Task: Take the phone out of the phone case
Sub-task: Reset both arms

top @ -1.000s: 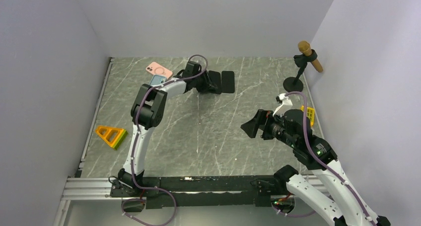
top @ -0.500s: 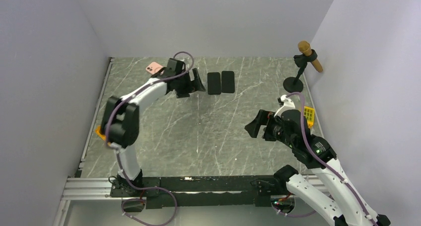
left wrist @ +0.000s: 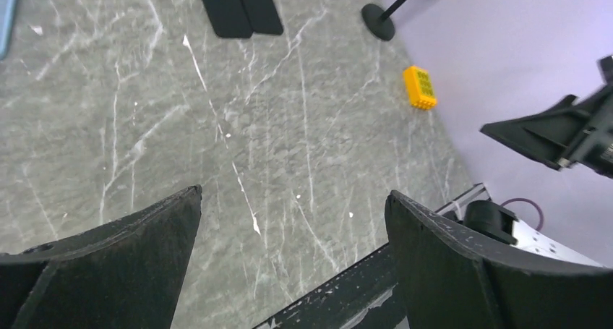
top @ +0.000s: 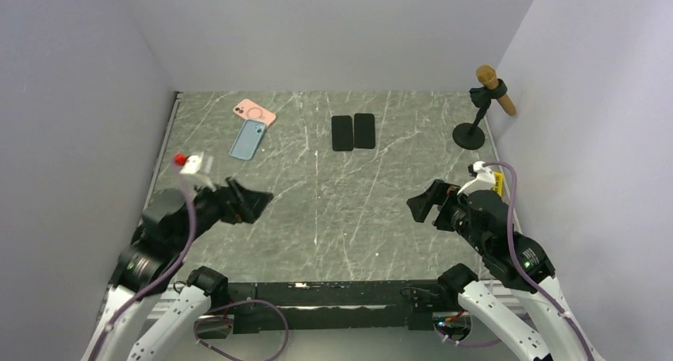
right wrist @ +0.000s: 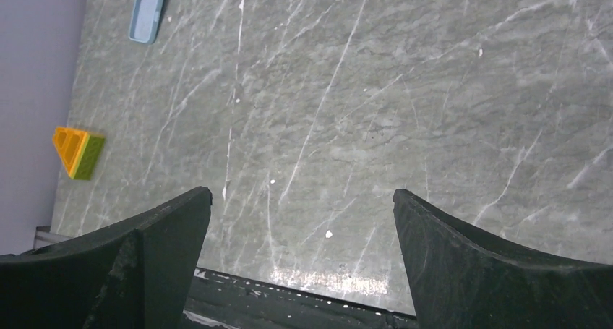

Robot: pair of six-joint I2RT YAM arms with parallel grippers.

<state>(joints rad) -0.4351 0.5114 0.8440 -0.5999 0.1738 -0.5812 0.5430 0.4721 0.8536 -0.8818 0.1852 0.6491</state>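
Note:
Two flat black phones [top: 353,131] lie side by side at the back middle of the table, also at the top of the left wrist view [left wrist: 238,7]. A light blue phone case [top: 247,139] lies at the back left, its raised rim showing in the right wrist view [right wrist: 148,11]. A pink phone case [top: 254,112] touches its far end. My left gripper [top: 255,199] hovers open over the near left, far from all of them, nothing between its fingers [left wrist: 293,195]. My right gripper [top: 421,205] hangs open and empty at the near right [right wrist: 302,191].
A microphone [top: 496,90] on a black stand [top: 470,135] is at the back right. A yellow block [top: 495,182] lies by the right wall [left wrist: 420,87]. An orange and green triangle toy [right wrist: 78,151] sits near the left edge. The black front rail [top: 317,293] runs along the near edge.
My left arm has drawn back from beside the black phones to the near left, and its jaws have opened wide. The right arm has shifted slightly toward the near right.

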